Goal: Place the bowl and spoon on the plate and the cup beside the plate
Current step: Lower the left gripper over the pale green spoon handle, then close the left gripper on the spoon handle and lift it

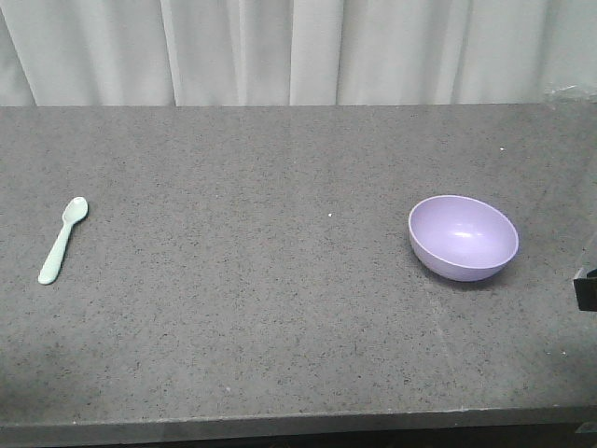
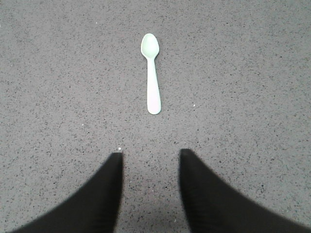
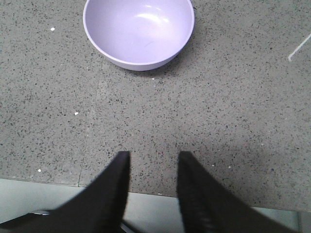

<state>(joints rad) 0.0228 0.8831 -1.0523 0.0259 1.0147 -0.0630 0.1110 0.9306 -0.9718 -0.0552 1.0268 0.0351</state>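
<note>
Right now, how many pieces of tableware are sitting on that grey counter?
2. The spoon lies at the left of the counter, and the bowl sits toward the right. Nothing else of the kind shows; more may lie outside the views.

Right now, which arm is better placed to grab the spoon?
Left. The spoon lies straight ahead of the open left gripper, with its handle end toward the gripper. The right gripper faces the bowl, which in the front view sits far from the spoon.
</note>
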